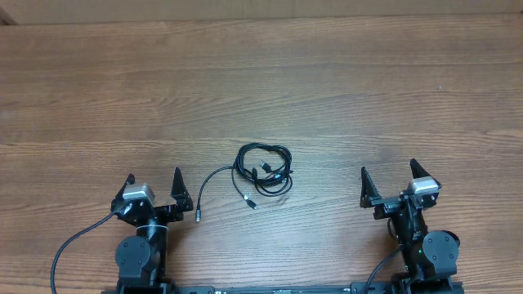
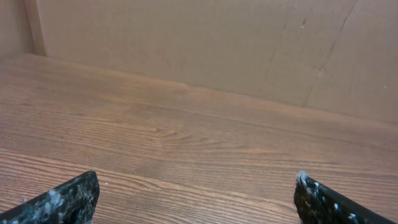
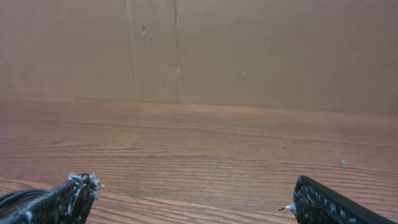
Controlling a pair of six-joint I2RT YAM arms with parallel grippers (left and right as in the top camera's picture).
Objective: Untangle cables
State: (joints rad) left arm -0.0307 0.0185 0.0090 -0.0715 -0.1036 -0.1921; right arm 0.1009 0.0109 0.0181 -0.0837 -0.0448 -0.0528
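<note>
The cables [image 1: 263, 171] lie tangled on the bench [image 1: 327, 82], untouched. Left jaws and right jaws flank the tangle, wide and empty, seemingly parked clear so either can reach in; one loose strand trails leftward.

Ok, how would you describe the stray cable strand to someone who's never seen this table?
On the wooden table, a small knot of black cables lies between the left gripper and the right gripper. One strand arcs out alone from its left side toward the left gripper; the other ends lie close by the knot.
</note>
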